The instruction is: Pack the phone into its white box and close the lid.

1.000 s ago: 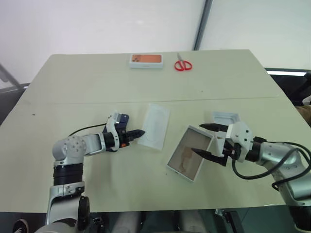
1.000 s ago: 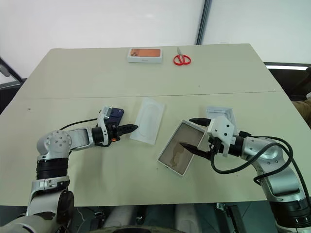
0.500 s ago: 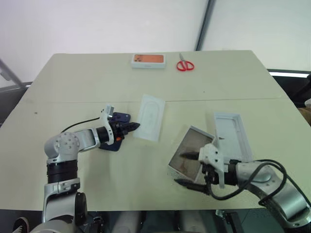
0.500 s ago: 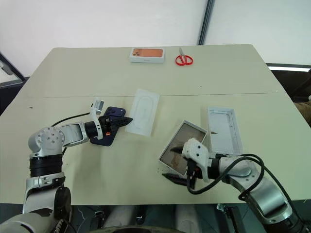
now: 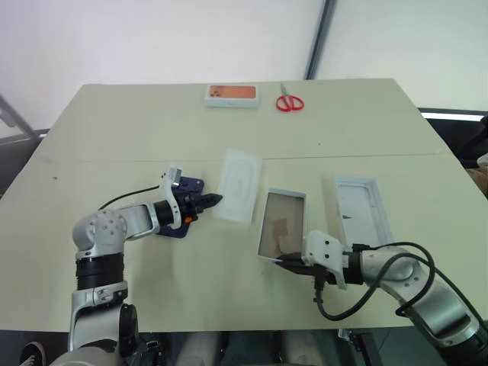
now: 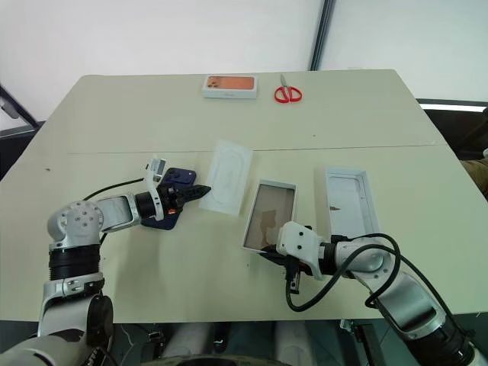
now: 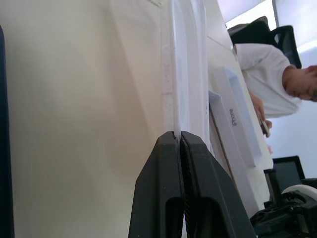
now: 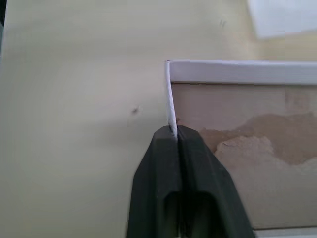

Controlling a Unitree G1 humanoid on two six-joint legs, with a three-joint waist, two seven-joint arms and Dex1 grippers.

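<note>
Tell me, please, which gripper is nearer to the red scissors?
Left. The left gripper sits mid-table beside the white liner, nearer the scissors at the far edge; the right gripper is at the white box.

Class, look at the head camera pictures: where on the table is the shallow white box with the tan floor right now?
The white box lies near the table's front edge, just right of centre, between the flat white liner and the lid. The right gripper pinches its near wall.

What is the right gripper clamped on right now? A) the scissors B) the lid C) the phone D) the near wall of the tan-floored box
D: the right gripper is shut on the thin white wall of the white box with the tan floor, at its end nearest the robot, well apart from the lid, the phone and the scissors.
</note>
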